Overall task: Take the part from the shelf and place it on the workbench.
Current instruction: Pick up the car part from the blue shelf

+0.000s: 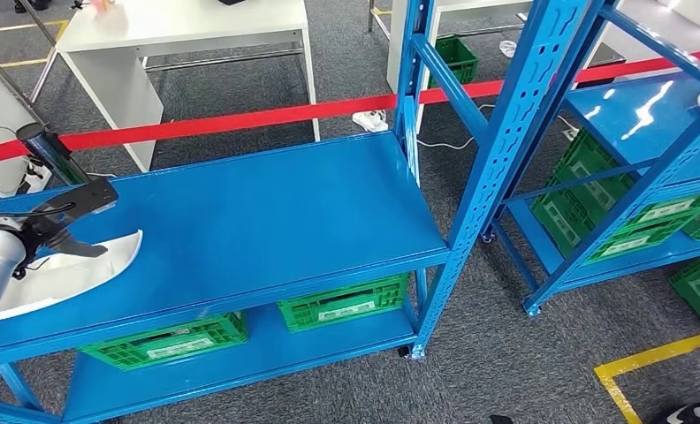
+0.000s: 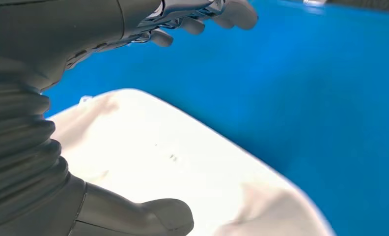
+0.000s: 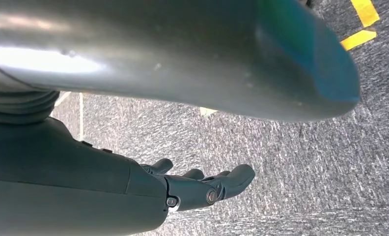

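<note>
On the left end of the upper blue metal shelf board (image 1: pixel 267 212) lay one white curved plastic part (image 1: pixel 68 276), broad and shell-like, tapering to a point toward the shelf's middle; seen close in the left wrist view (image 2: pixel 182 172) as a pale sheet resting flat on the blue surface. Over it hovered the left hand (image 1: pixel 68 216), dark fingers (image 2: pixel 202 22) spread apart above the part and the thick grey thumb (image 2: pixel 148 219) low beside it, nothing gripped, no clear contact with the part. Hung beside the body over grey carpet was the right hand (image 3: pixel 202 187), fingers loosely extended and holding nothing.

Counted below the upper board: two green slotted plastic crates (image 1: pixel 174 340) side by side on the lower board, each with a white label. Counted further right: a second blue metal rack (image 1: pixel 647 132), a little apart from the first, with more green crates (image 1: pixel 620 212) stacked on its lower level, number not clear. Stretched behind both racks ran one red barrier tape (image 1: pixel 267 115). Stood beyond the tape were at least two white tables (image 1: pixel 170 35). Marked on the floor at lower right was one yellow tape corner (image 1: pixel 647 362).
</note>
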Controlling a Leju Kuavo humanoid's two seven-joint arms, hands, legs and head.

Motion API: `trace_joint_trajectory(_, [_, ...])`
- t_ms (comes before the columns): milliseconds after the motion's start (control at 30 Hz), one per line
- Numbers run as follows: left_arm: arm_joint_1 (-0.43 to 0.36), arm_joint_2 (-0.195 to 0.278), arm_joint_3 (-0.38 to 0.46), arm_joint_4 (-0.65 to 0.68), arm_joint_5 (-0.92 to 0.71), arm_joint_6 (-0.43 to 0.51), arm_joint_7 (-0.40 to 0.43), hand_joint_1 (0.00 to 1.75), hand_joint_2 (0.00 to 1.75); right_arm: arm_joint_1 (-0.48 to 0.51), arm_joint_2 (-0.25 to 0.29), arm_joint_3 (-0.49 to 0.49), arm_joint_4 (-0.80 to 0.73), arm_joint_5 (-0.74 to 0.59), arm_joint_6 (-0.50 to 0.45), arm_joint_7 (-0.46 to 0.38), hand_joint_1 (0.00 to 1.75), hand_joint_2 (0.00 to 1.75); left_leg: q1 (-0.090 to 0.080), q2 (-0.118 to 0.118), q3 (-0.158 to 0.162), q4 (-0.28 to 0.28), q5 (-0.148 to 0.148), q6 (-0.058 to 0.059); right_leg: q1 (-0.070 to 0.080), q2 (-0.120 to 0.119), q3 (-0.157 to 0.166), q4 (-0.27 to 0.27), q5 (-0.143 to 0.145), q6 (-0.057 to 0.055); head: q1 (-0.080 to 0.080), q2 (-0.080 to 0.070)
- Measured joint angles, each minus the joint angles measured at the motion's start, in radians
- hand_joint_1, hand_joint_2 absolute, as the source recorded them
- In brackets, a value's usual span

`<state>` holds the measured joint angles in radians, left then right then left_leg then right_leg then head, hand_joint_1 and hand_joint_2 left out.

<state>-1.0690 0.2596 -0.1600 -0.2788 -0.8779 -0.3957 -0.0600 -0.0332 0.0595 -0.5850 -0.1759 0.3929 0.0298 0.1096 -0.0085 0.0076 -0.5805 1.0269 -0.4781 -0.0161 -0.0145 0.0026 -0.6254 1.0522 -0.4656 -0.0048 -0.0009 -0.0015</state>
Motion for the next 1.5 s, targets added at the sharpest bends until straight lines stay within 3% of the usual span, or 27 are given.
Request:
trace_joint_trajectory(100, [0.037, 0.058, 0.018, 0.000, 0.049, -0.117, -0.057, 0.00, 1.75, 0.000, 0.000, -0.002, 0.000, 0.011, 0.000, 0.004, 0.00, 0.00, 0.000, 0.000, 0.000, 0.000, 0.000, 0.000, 0.000, 0.001, 0.000, 0.000, 0.000, 0.000, 0.000, 0.000])
trace_joint_trajectory(267, [0.064, 0.096, 0.020, 0.001, 0.076, -0.260, -0.113, 0.00, 1.75, -0.001, 0.000, -0.002, 0.000, 0.019, 0.000, 0.004, 0.00, 0.00, 0.000, 0.000, 0.000, 0.000, 0.000, 0.000, 0.000, 0.000, 0.000, 0.000, 0.000, 0.000, 0.000, 0.000])
trace_joint_trajectory(567, [0.079, 0.139, 0.020, 0.000, 0.098, -0.371, -0.167, 0.00, 1.75, -0.001, 0.000, -0.003, 0.000, 0.029, 0.000, 0.008, 0.00, 0.00, 0.000, 0.000, 0.000, 0.000, 0.000, 0.000, 0.000, 0.000, 0.000, 0.000, 0.000, 0.000, 0.000, 0.000])
trace_joint_trajectory(867, [0.107, 0.149, 0.037, -0.003, 0.177, -0.292, -0.222, 0.00, 1.75, -0.003, 0.000, -0.008, 0.000, 0.034, 0.000, 0.010, 0.00, 0.00, 0.000, 0.000, 0.000, 0.000, 0.000, 0.001, 0.000, 0.000, 0.000, 0.000, 0.000, 0.000, 0.000, 0.000])
trace_joint_trajectory(1500, [0.129, 0.138, 0.030, -0.014, 0.123, -0.276, -0.252, 0.00, 1.75, -0.002, 0.000, -0.023, 0.000, 0.038, 0.003, 0.009, 0.00, 0.00, 0.000, 0.000, 0.000, 0.001, 0.001, 0.002, 0.000, 0.000, 0.000, 0.000, 0.001, 0.000, 0.000, 0.000])
